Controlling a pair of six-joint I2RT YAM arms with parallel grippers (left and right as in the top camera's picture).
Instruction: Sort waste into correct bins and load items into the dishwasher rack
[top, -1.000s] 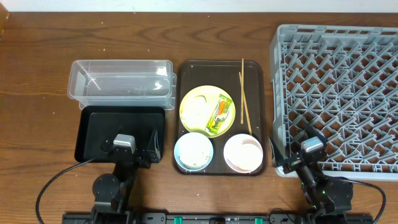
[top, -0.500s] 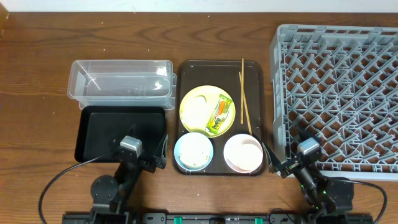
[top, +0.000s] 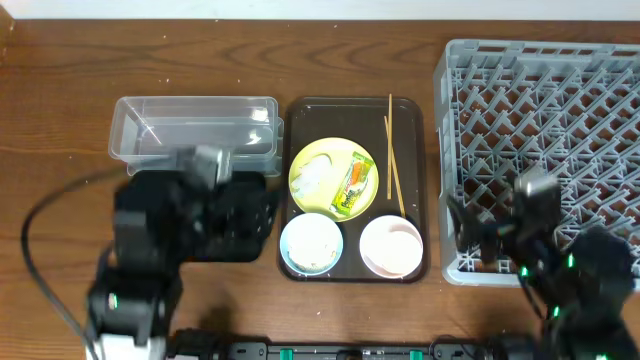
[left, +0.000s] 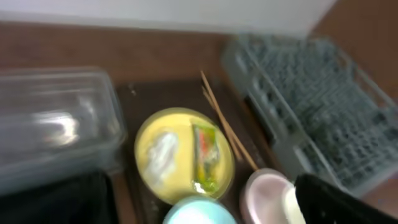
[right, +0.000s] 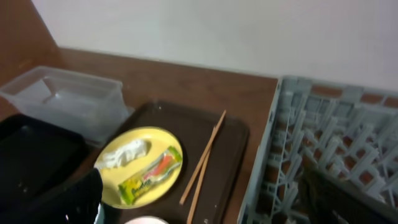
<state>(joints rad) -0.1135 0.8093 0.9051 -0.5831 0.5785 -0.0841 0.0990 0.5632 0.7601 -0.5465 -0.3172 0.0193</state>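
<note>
Brown wood is the worktop (top: 60, 80), with a pale wall (right: 186, 25) behind. Nothing looks sorted yet, so I think the job is only starting. The wrapper (top: 353, 186) and the paper (top: 318, 178) lie on the plate (top: 305, 155), which sits on the brown tray (top: 300, 110). The blue bowl (top: 312, 243) and the pink bowl (top: 390, 246) sit in front of the plate, and the chopsticks (top: 391, 150) lie just to its right. The tub (top: 195, 125) and the rack (top: 560, 90) have nothing in them. The black tray (right: 34, 152) is just in front of the tub, and from above the left arm (top: 140, 260) hides most of it.

The left hand (top: 250, 212) hangs over the black tray, beside the blue bowl. It is blurry, but it is wide open. The right hand (right: 199, 190) hangs by the near left corner of the rack. It looks wide, with nothing in it.

I think the wrapper comes first. A hand would need to reach over the plate, come down on the wrapper, pinch it and carry it to the tub or the black tray. It is thin and flat, so the pinch must be low and careful
</note>
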